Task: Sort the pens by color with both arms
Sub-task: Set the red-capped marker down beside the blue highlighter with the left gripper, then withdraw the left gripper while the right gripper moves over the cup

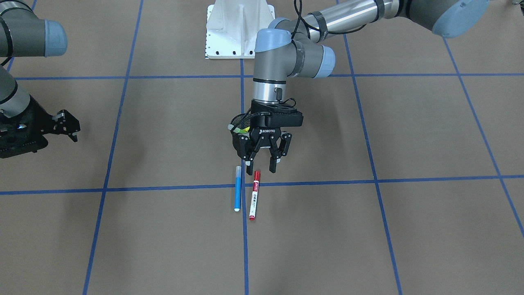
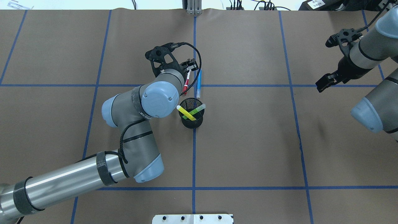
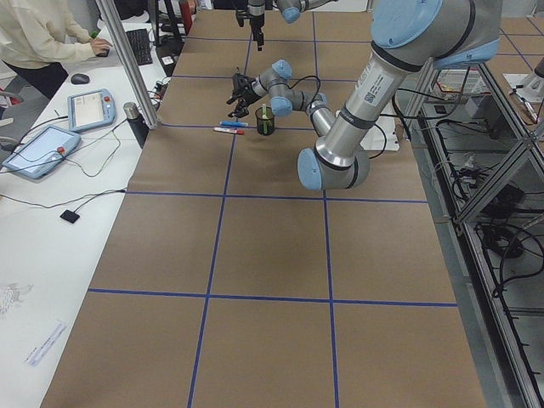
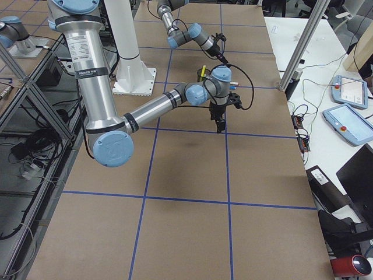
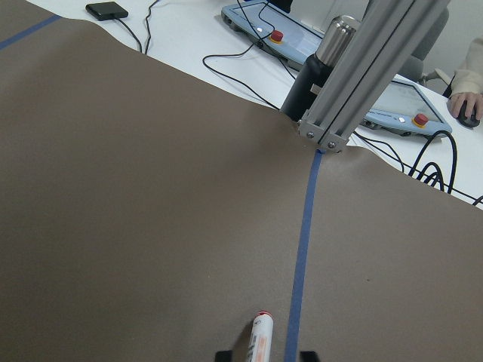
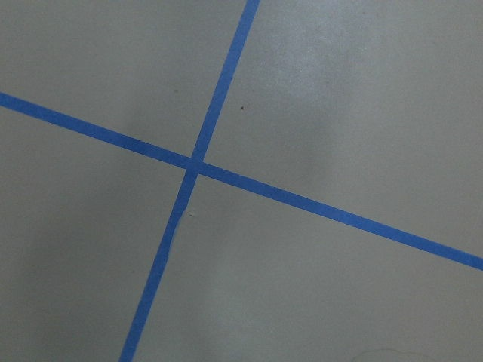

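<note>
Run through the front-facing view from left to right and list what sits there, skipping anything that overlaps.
right gripper → blue pen → red-capped pen. The left gripper and mesh cup overlap the pens, so they are left out.

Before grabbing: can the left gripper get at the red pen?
Probably yes. The left gripper hangs open over the cap end of the red pen; nothing covers it, but the blue pen lies close beside.

A robotics lab: teach pendants (image 4: 349, 90), aluminium framing (image 5: 362, 83) and a tape-gridded bench (image 1: 409, 131).
</note>
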You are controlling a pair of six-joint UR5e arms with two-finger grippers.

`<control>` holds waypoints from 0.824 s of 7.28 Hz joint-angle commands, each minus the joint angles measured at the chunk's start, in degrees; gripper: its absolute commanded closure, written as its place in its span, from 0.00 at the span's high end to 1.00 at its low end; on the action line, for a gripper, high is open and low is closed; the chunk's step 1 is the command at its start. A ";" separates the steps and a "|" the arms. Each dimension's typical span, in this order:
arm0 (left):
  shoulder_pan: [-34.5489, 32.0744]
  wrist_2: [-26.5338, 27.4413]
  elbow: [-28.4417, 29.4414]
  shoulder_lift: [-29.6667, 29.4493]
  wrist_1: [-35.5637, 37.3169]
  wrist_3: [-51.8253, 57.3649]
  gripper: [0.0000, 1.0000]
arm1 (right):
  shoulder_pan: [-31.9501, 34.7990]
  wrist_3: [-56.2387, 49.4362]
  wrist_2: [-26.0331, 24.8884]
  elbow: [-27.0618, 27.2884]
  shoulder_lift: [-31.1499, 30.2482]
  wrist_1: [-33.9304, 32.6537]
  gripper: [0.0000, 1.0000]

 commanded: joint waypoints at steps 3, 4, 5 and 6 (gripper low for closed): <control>-13.21 -29.89 -22.22 5.03 27.64 17.75 0.99 | -0.08 5.49 4.61 -0.18 10.26 -7.94 0.99; -17.26 -36.50 -25.58 8.27 31.79 24.27 0.99 | -0.43 8.46 5.40 -0.09 12.57 -9.20 0.99; -22.09 -44.39 -26.66 11.00 33.83 31.47 0.99 | -1.39 12.75 6.28 -0.09 13.72 -8.78 0.99; -25.96 -50.04 -27.36 15.90 33.76 39.03 0.99 | -2.62 16.10 7.50 0.09 14.87 -8.43 0.99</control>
